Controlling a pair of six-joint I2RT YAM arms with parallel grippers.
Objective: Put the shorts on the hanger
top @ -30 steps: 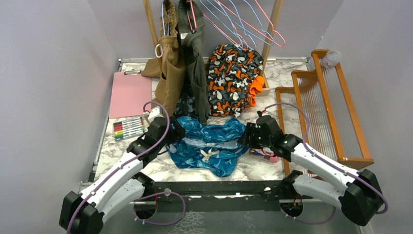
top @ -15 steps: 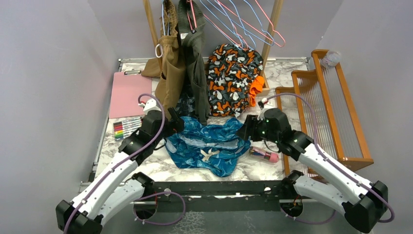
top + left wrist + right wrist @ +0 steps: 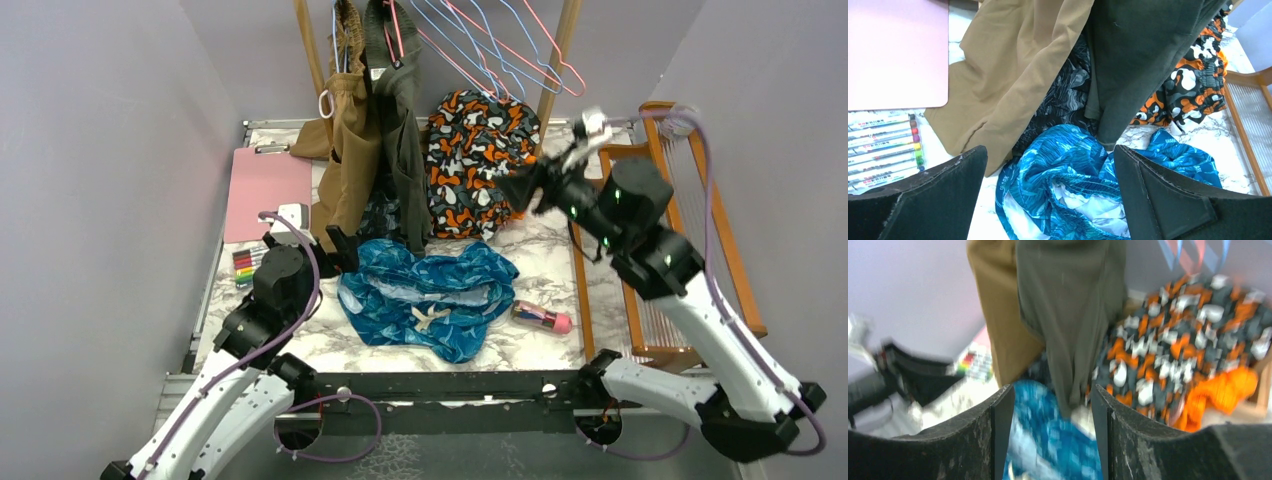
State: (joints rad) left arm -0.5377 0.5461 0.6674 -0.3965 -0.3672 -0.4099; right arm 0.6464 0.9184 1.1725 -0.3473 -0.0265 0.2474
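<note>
The teal-blue shorts (image 3: pixel 430 300) lie crumpled on the marble table, cream drawstring up. They also show in the left wrist view (image 3: pixel 1073 190) and, blurred, in the right wrist view (image 3: pixel 1048 450). My left gripper (image 3: pixel 335 250) is open and empty just left of the shorts, above their left edge (image 3: pixel 1049 155). My right gripper (image 3: pixel 520 185) is open and empty, raised high at the back right near the patterned garment (image 3: pixel 1050 390). Light-blue wire hangers (image 3: pixel 487 40) hang among pink ones on the rail at the back.
A tan garment (image 3: pixel 350 150) and an olive garment (image 3: pixel 400 130) hang at the back. An orange, black and white garment (image 3: pixel 475 165) lies behind the shorts. A pink clipboard (image 3: pixel 265 190) and markers (image 3: pixel 262 262) lie left. A pink tube (image 3: pixel 540 318) and wooden rack (image 3: pixel 660 220) are right.
My right gripper has left the shorts' right edge and risen up and back to the right. My left gripper has drawn back to the left. The shorts stay on the table.
</note>
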